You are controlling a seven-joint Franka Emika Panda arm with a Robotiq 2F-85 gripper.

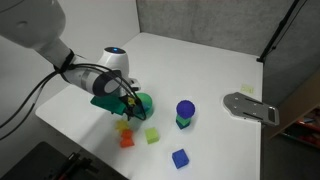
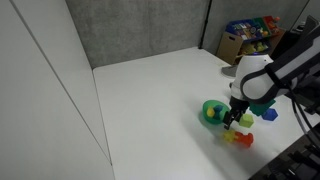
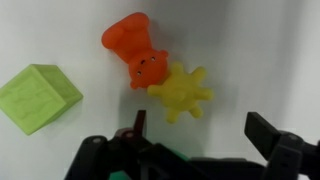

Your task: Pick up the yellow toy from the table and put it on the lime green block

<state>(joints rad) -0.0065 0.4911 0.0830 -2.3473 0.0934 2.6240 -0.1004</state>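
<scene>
While gripper (image 3: 200, 128) hangs over yellow toy (image 3: 182, 95); jaws wide apart; empty

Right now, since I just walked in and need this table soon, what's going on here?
The robot arm's gripper hangs open just above the yellow toy, which lies on the white table right against an orange toy. Nothing is gripped yet. The lime green block sits apart to one side with nothing on it, so the pick-up has not happened.
</scene>
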